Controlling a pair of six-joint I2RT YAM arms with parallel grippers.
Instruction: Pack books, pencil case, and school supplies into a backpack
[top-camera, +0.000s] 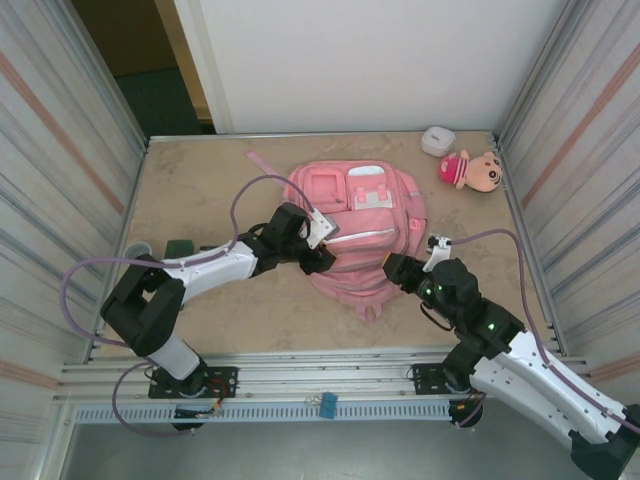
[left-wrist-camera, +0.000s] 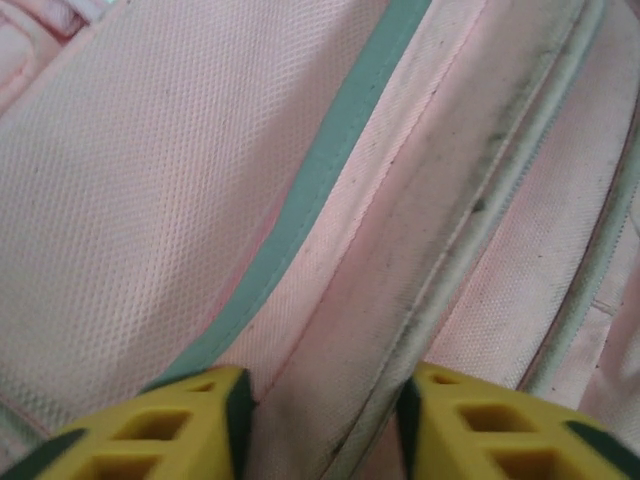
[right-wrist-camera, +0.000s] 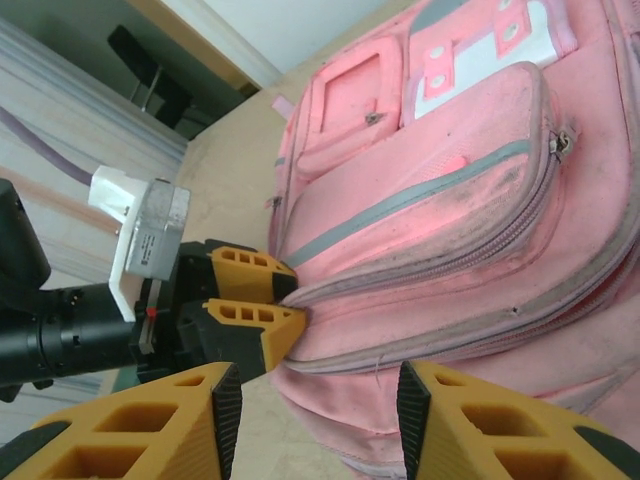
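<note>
The backpack (top-camera: 365, 215) lies flat, front up, in the middle of the table (top-camera: 200, 190). Its front pockets look zipped shut, so anything inside is hidden. The left gripper (top-camera: 322, 258) sits at the bag's near left edge, its yellow fingers (left-wrist-camera: 150, 430) parted astride a grubby piped seam; whether the pads press on the fabric is hard to tell. The right gripper (right-wrist-camera: 320, 390) hovers just beside the near right edge, jaws apart with nothing between them. A plush doll (top-camera: 470, 170) and a small white case (top-camera: 437, 140) lie near the far right corner.
</note>
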